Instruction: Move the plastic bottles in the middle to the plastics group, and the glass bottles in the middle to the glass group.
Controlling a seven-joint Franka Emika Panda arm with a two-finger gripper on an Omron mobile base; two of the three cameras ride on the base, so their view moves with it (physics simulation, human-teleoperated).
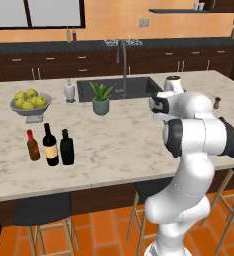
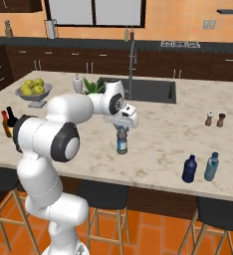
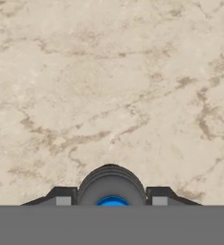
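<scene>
My gripper (image 2: pixel 121 129) reaches straight down over the middle of the marble counter, shut on the neck of a clear plastic bottle (image 2: pixel 122 143) with a blue cap. The bottle stands upright, its base at the counter top. From above, the hand view has the bottle's round top (image 3: pixel 112 189) between the two fingertips (image 3: pixel 63 197). A dark blue bottle (image 2: pixel 189 169) and a clear pale-blue bottle (image 2: pixel 211 167) stand side by side near the front right edge. At the front left, the dark green-black glass bottle (image 1: pixel 67 147) stands beside the tan-labelled wine bottle (image 1: pixel 50 145) and the red sauce bottle (image 1: pixel 33 145).
A bowl of yellow-green fruit (image 1: pixel 30 102), a white dispenser (image 1: pixel 69 91) and a potted plant (image 1: pixel 101 98) stand toward the back left by the sink (image 1: pixel 134 87). Two small shakers (image 2: pixel 214 119) sit at the right. Stools stand under the counter's front edge.
</scene>
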